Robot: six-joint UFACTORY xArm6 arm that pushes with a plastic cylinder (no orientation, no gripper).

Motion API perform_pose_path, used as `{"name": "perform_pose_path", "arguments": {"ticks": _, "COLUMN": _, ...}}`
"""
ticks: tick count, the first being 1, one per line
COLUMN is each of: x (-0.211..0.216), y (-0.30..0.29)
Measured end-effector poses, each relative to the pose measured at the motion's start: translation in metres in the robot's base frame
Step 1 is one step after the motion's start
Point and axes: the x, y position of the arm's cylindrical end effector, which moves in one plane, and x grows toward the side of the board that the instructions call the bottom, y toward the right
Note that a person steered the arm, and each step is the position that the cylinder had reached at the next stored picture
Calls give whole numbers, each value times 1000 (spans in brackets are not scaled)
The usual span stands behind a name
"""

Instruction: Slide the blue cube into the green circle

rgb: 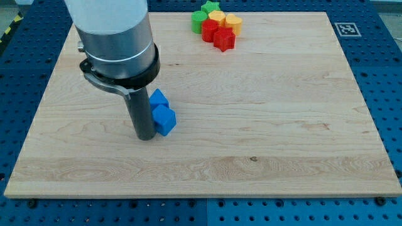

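The blue cube (165,119) lies left of the board's middle, with a second blue block (159,99) touching it just above. My tip (146,136) stands on the board against the cube's left side. The green circle (198,21) sits near the view's top, at the left end of a cluster of blocks, far up and right of the cube.
The cluster at the view's top holds a green star (213,7), a yellow block (217,17), a yellow block (233,22), a red block (209,30) and a red block (224,39). The wooden board (282,125) ends near all frame edges. A marker tag (346,29) lies off its top right corner.
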Motion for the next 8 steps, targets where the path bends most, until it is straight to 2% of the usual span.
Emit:
{"name": "perform_pose_path", "arguments": {"ticks": 2, "x": 21, "y": 11}}
{"name": "perform_pose_path", "arguments": {"ticks": 3, "x": 12, "y": 17}}
{"name": "perform_pose_path", "arguments": {"ticks": 8, "x": -75, "y": 36}}
